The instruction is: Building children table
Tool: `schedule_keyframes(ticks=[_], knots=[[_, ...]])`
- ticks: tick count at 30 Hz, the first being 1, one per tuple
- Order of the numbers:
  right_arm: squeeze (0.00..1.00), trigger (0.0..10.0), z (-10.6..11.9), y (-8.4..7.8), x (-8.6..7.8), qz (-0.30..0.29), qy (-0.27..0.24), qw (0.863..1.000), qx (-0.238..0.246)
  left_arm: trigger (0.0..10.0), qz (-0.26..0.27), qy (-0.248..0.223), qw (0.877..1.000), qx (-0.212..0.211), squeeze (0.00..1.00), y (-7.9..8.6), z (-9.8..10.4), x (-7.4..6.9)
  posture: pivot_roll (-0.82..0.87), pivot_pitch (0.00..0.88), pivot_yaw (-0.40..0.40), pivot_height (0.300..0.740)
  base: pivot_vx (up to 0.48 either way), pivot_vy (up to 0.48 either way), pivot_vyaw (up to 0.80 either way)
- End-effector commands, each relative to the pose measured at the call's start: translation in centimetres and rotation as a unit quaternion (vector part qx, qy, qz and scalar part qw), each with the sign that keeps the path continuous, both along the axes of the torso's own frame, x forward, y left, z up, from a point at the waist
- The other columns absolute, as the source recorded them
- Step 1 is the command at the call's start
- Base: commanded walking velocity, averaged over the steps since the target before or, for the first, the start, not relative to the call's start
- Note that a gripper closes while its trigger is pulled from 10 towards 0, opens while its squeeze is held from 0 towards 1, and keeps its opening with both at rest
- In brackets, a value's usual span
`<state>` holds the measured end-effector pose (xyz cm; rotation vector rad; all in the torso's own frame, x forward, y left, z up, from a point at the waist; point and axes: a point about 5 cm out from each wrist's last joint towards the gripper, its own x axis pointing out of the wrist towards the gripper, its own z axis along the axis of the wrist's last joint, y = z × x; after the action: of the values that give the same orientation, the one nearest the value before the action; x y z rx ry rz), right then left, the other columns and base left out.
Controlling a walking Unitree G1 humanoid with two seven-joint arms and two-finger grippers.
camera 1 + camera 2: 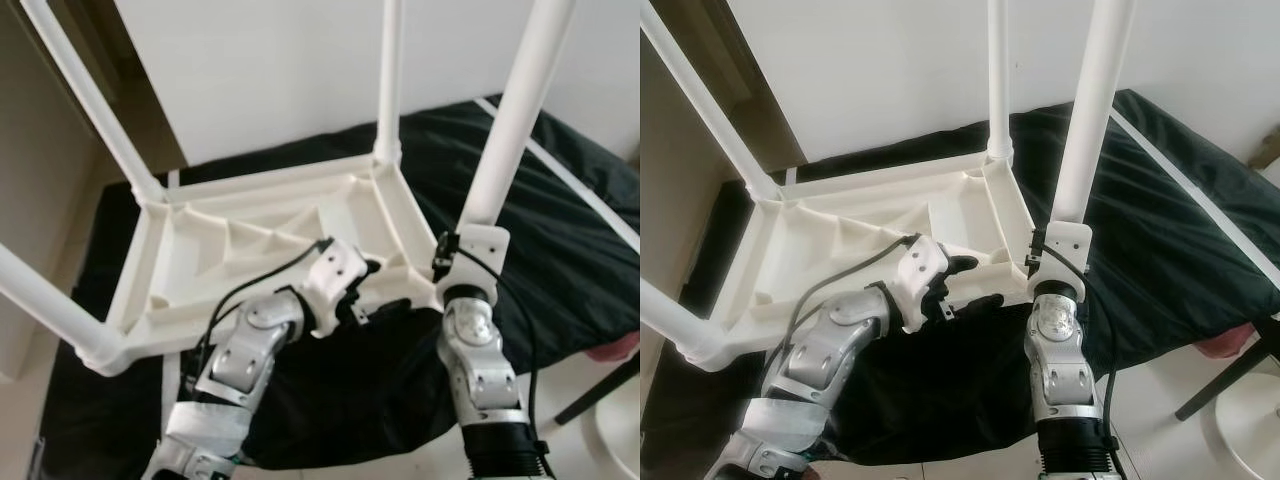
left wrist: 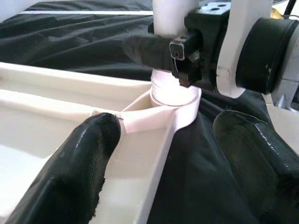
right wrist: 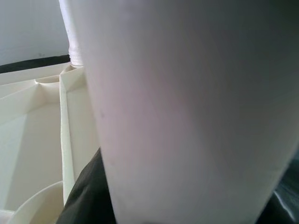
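A white plastic children's table (image 1: 250,240) lies upside down on a black cloth (image 1: 560,230), its legs pointing up. At the near right corner my right gripper (image 1: 462,245) is shut on the base of the near right leg (image 1: 510,120), just above its socket (image 2: 175,95). That leg sits very close in the right wrist view (image 3: 187,107). My left gripper (image 1: 365,290) is open and straddles the table's near rim (image 2: 159,154) beside that corner. One finger (image 2: 88,158) rests inside the tabletop's underside and the other finger (image 2: 257,149) is outside over the cloth.
Three more legs stand up: far right (image 1: 390,70), far left (image 1: 90,100) and near left (image 1: 40,295). A white panel (image 1: 270,70) rises behind the table. At the right are a pink item (image 1: 615,348), a dark rod (image 1: 595,395) and a white round object (image 1: 620,430).
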<state>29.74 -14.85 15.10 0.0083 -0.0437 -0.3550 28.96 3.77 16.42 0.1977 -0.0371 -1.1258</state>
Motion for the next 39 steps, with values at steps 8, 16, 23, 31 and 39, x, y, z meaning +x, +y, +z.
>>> schedule_keyframes(ticks=[8,16,23,31,39], knots=[[1.0,10.0,-1.0,-0.7,-0.7,-0.024,0.016,0.999,0.028,10.0,0.0,0.006,1.0,0.01,0.0,0.4,-0.3,0.1,-0.06,0.0,0.14,0.74,0.0,0.0,0.0],[1.0,10.0,-0.2,-1.0,-1.1,0.009,-0.017,0.999,0.032,10.0,-0.005,0.008,1.0,0.014,0.0,0.4,-0.5,0.0,-0.07,0.0,0.141,0.74,0.0,0.0,0.0],[1.0,10.0,-0.2,-2.7,-1.7,0.037,-0.034,0.999,0.017,10.0,-0.008,0.008,1.0,0.015,0.0,0.3,-0.5,0.0,-0.07,0.0,0.141,0.74,0.0,0.0,0.0],[0.46,10.0,-0.7,-4.7,-1.5,0.157,-0.028,0.987,-0.01,10.0,-0.019,0.005,1.0,0.019,0.0,0.2,-0.4,0.1,-0.08,0.0,0.155,0.74,0.0,0.0,0.0],[0.0,10.0,-1.1,-5.4,0.0,0.291,0.0,0.955,-0.052,10.0,-0.026,0.002,0.999,0.021,0.0,0.0,-0.3,0.0,-0.08,0.0,0.154,0.74,0.0,0.0,0.0]])
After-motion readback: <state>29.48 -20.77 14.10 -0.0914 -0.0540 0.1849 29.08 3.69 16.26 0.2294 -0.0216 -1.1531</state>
